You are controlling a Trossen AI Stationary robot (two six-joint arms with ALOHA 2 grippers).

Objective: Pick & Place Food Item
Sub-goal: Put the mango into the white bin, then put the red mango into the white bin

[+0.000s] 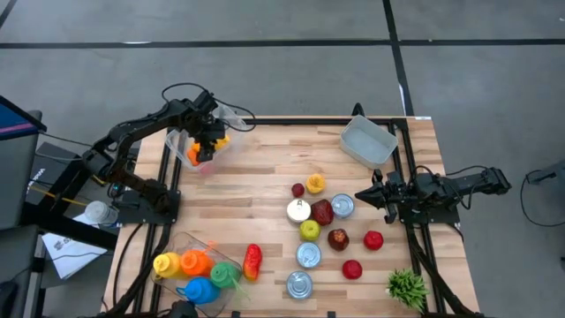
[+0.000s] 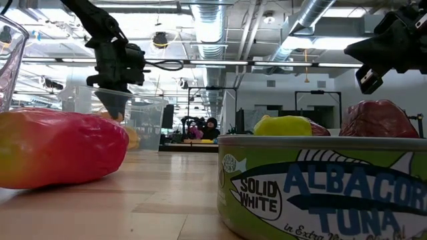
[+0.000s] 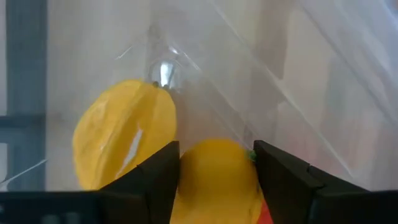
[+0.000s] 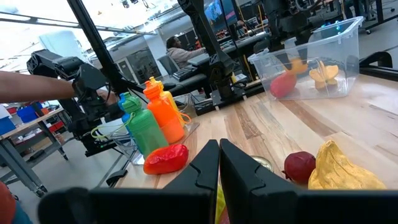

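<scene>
Pale butcher-block planks make up the table [image 1: 256, 190], its wood grain running lengthwise, with grey floor around it. At the far left corner, the left gripper [image 1: 206, 141] reaches down into a clear plastic bin [image 1: 181, 146] with thin glossy walls. Its wrist view shows the dark fingers [image 3: 152, 180] partly spread with a smooth, rounded yellow food item [image 3: 214, 177] sitting between them, touching both; whether it is clamped or merely framed, I cannot tell. Just beside it lies a second yellow piece [image 3: 124, 140], ridged and glossy. Over on the right side, the right gripper [image 1: 362, 195] hovers above the table with its fingers pressed together, holding nothing. Near it lie round metal cans [image 1: 308, 254], red fruit [image 1: 373, 239], and a yellow-green apple [image 1: 309, 230]. At the near left, squat coloured bottles [image 1: 196, 265] cluster beside a shiny red pepper [image 1: 252, 261].
</scene>
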